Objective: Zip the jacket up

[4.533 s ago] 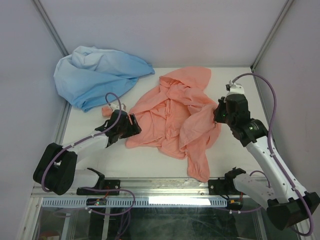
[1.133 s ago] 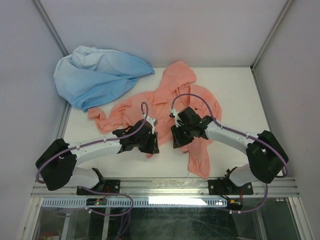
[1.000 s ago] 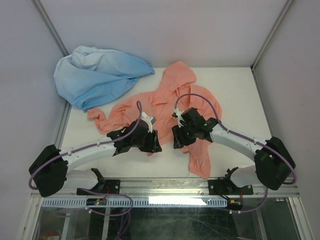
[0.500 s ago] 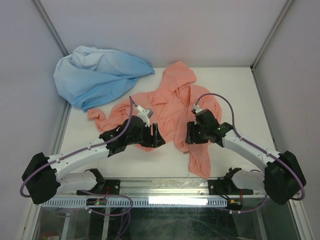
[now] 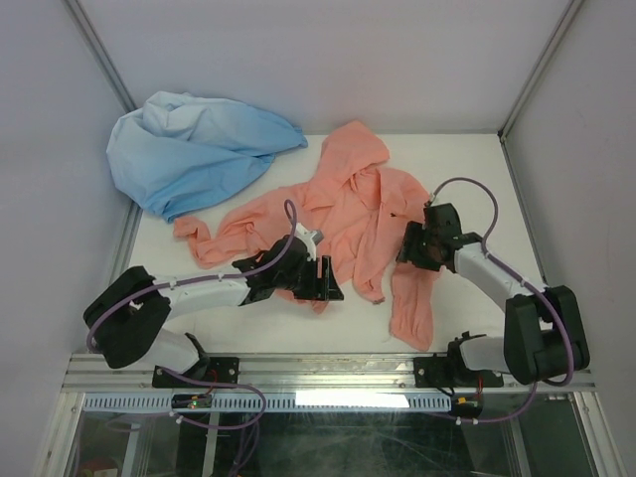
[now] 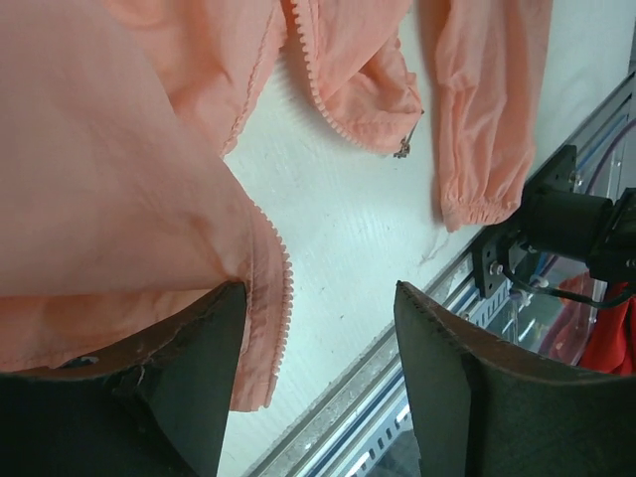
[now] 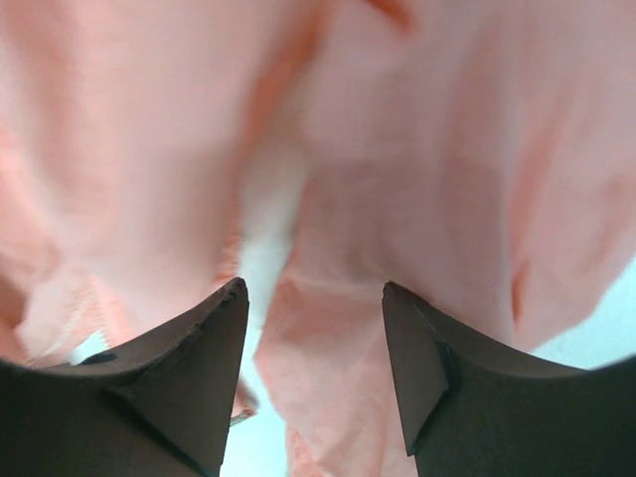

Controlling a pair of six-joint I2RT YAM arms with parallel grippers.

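The salmon-pink jacket (image 5: 348, 199) lies spread on the white table, hood to the back, front unzipped. My left gripper (image 5: 328, 282) hovers at its front hem, open. In the left wrist view the left gripper (image 6: 318, 298) has bare table between its fingers, and a toothed zip edge (image 6: 281, 298) runs just beside the left finger (image 6: 189, 378). The other zip edge ends in a small metal pull (image 6: 402, 149). My right gripper (image 5: 409, 248) hangs open over the jacket's right side near the sleeve. The right wrist view is blurred, with the right gripper (image 7: 313, 288) just above pink fabric (image 7: 417, 149).
A light blue garment (image 5: 189, 149) is heaped at the back left corner. The metal front rail (image 5: 328, 368) runs along the table's near edge, close to the left gripper. A sleeve cuff (image 6: 477, 199) lies near that rail. White walls enclose the table (image 5: 477, 179).
The right gripper has opened wider. The left one slid right along the hem. The right one came down, towards the sleeve, and the jacket front lies more spread.
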